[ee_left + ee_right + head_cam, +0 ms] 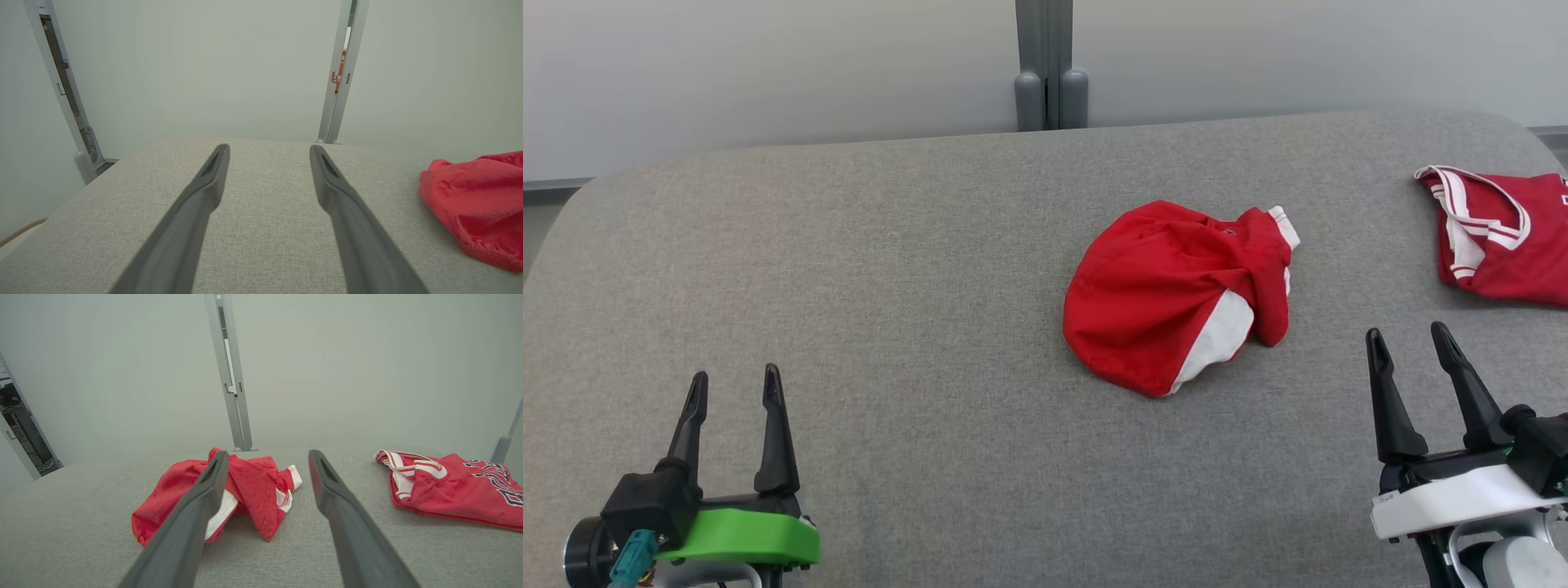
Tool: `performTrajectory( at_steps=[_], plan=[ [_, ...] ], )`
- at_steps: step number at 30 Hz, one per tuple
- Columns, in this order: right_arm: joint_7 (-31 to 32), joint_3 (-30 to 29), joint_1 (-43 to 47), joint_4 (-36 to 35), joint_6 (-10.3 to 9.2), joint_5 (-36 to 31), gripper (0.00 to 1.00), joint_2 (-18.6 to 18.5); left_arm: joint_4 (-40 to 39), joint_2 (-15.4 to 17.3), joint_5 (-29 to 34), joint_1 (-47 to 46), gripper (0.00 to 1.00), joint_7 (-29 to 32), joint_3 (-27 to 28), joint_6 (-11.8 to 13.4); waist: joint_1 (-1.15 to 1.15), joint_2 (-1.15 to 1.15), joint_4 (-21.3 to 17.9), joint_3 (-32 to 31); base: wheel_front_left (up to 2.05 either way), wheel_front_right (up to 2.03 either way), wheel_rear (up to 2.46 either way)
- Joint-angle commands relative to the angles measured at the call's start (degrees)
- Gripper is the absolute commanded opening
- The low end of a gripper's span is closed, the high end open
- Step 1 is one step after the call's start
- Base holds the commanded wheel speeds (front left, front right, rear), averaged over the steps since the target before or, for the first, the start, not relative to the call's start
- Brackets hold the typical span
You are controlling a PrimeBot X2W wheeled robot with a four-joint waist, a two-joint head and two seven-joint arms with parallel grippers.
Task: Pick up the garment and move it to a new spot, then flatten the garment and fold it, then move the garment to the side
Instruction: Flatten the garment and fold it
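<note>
Head view, left to right. Lower left of the frame: left gripper [734,374], jaws released and spread, holding nothing, over bare grey desk [890,286]. Just right of centre: the garment [1168,294], a red piece with white trim, lies crumpled in a rounded mound on the desk, well apart from both grippers. A white panel shows at its lower edge and a white-banded cuff or hem at its upper right corner. Its long axis runs from lower left to upper right of the frame, with the banded end pointing to the upper right. Lower right: right gripper [1406,330], jaws likewise released and empty, near the garment but not touching it. Far right edge: a second red garment [1503,245] with white striped trim lies flatter, cut off by the frame.
</note>
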Motion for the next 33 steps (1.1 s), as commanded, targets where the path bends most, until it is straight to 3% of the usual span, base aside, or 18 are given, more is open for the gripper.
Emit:
performTrajectory(
  at_steps=[1, 33],
  plan=[
    [0.1, -0.1, 0.8, 0.0, -0.09, 0.2, 1.0, -0.2, 0.2, -0.3, 0.6, 1.0, 1.0, 0.0, 0.4, -0.3, 0.0, 0.0, 0.0, -0.1, 0.0, 0.0, 0.0],
    [0.8, 0.4, 1.0, -0.2, -0.09, 0.0, 1.0, 0.0, 1.6, -3.4, 4.2, 0.4, 1.0, 0.0, 3.2, -3.5, 0.0, 0.0, 0.1, 0.2, 0.0, 0.0, 0.0]
  ],
)
